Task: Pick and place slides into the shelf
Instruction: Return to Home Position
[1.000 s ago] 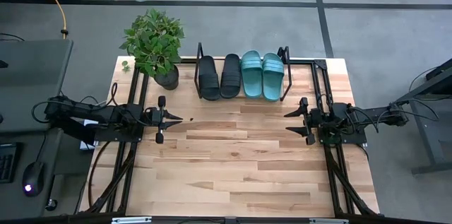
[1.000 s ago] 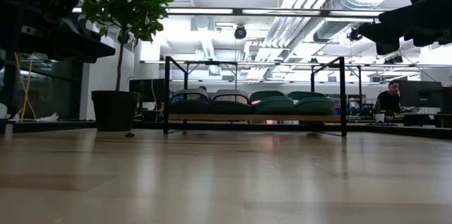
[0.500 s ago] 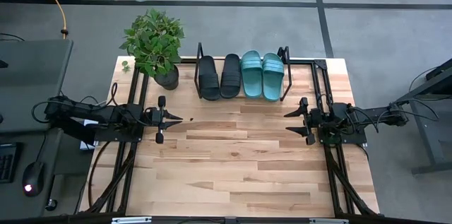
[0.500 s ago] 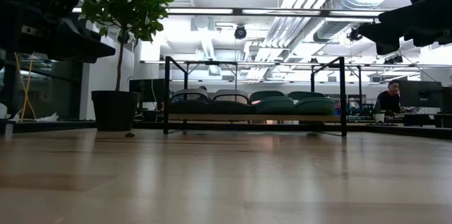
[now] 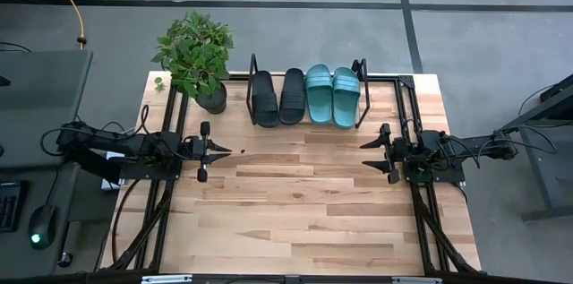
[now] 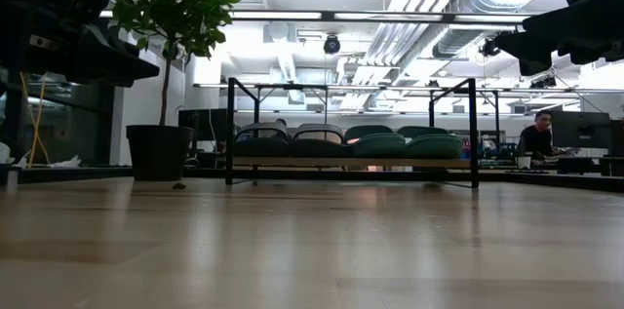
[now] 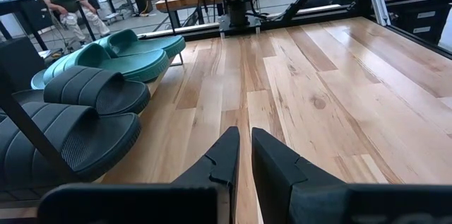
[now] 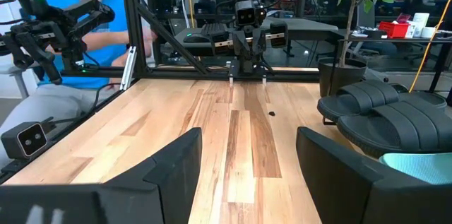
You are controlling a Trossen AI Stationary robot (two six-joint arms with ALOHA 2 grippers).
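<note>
At the far edge of the table (image 5: 295, 221), all four slides sit side by side on the shelf (image 5: 250, 87). The black pair (image 5: 277, 98) is nearer the left gripper (image 5: 227, 150), the teal pair (image 5: 332, 94) nearer the right gripper (image 5: 364, 155). Long axes run far-to-near, and the teal toes look like they face the far edge. The left gripper hovers by the left edge, pinched nearly together and empty. The right one sits by the right edge, spread wide and empty. Nothing left to grab imo, just parking.
</note>
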